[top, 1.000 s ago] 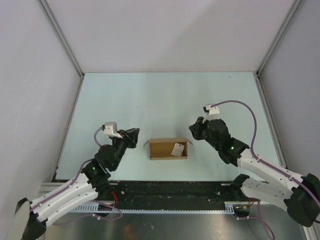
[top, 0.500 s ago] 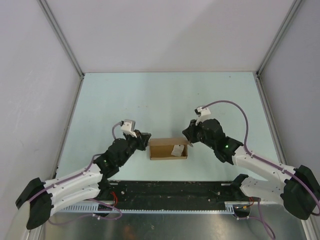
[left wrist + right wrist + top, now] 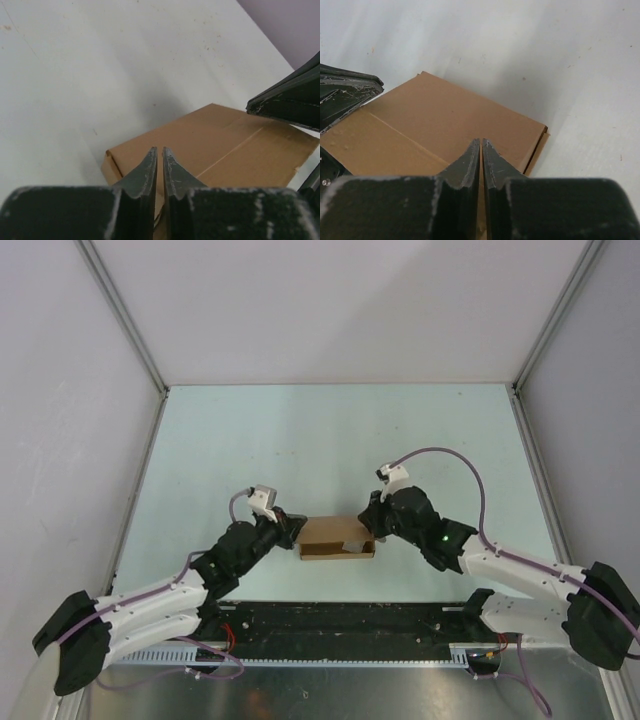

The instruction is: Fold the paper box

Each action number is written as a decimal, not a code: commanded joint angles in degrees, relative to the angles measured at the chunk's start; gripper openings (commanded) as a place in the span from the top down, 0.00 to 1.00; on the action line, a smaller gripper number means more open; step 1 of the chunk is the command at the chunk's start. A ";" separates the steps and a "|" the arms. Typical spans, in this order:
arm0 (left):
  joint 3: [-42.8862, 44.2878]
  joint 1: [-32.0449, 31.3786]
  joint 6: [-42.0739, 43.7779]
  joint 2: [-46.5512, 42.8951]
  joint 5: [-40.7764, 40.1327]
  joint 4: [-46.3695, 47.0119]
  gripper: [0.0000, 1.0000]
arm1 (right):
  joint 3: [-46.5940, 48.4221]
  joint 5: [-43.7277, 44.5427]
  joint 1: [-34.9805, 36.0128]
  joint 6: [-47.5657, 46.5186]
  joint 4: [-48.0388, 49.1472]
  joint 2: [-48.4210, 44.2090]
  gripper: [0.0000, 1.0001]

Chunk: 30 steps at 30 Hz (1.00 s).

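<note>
**Paper box bracketed at both ends**

Paper box (image 3: 337, 538) lies on the worktop (image 3: 330, 430), near its front edge and midway between my two arms, lid only partly folded over, with a crease across it. My left end effector (image 3: 293, 529) sits at its left end, fingers narrowed to a thin slit. My right end effector (image 3: 372, 530) sits at the right end, fingers pressed together. I see nothing pinched in either. Narrow tips, I judge, make blunt pushers: one at each end swings the lid forward and down over the open box. Whether the tips touch the cardboard, I cannot tell.
</note>
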 commanded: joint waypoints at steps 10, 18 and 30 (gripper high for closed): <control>-4.19 -1.07 -2.28 4.96 3.01 5.58 0.91 | -0.14 7.07 4.93 2.97 -2.18 4.53 0.92; -3.40 -1.78 -1.67 8.74 2.83 5.93 0.92 | -1.02 7.34 5.63 3.85 -2.80 5.94 0.93; -2.78 -3.19 -1.67 13.50 1.52 5.93 0.95 | -1.02 7.51 6.51 4.29 -3.24 7.87 0.93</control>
